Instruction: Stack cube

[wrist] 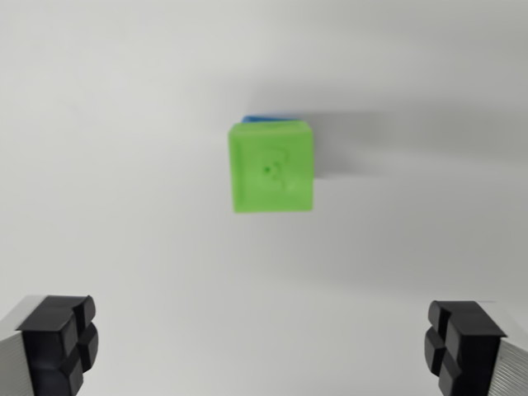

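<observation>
Taking the green cube (272, 166) as the reference: the left finger pad (58, 342) sits well below it and off to the wrist view's left, the right pad (464, 342) well below and to the right. So the gripper (261, 342) is spread wide, holding nothing. The cube already sits on a blue cube (262, 118), only a sliver peeking out at the top. Looks stacked to me; the cube lies straight up-frame of the jaws.

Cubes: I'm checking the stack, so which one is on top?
The green cube is on top. It faces the camera in full, while the blue cube shows only as a thin edge behind its upper side.
</observation>
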